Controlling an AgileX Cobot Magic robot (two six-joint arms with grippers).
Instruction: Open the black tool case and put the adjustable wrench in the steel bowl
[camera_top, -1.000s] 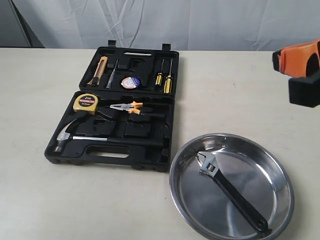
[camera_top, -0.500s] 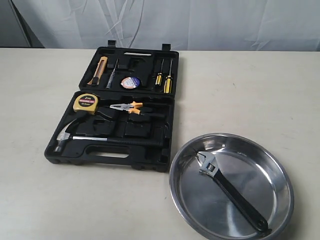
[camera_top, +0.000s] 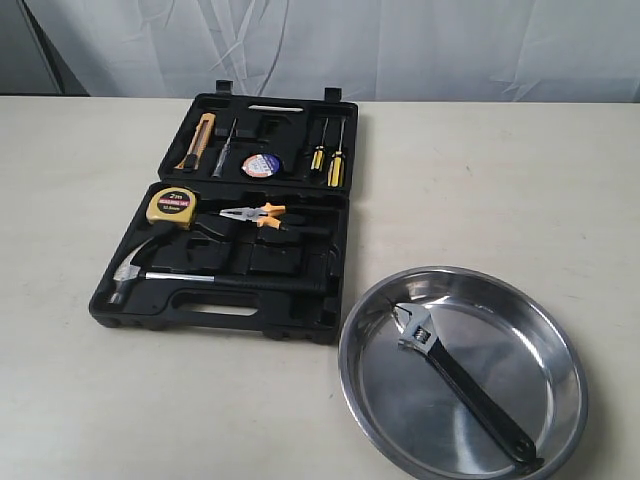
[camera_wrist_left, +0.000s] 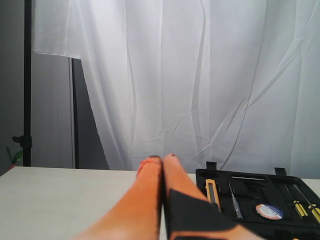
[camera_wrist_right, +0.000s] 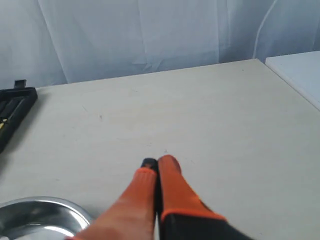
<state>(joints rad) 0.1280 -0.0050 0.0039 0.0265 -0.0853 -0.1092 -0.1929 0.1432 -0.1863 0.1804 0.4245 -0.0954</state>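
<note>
Evidently the wrench (camera_top: 465, 385) lies in the bowl (camera_top: 520, 350) beside the open case (camera_top: 200, 318), left hand (camera_wrist_left: 162, 159) and right hand (camera_wrist_right: 157, 162) pressed together, empty; jolting the bowl could slide its rim-near handle out.

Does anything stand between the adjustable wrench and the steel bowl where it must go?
Nothing visible does. The adjustable wrench already lies inside the steel bowl, diagonally across its floor, next to the open black tool case.
</note>
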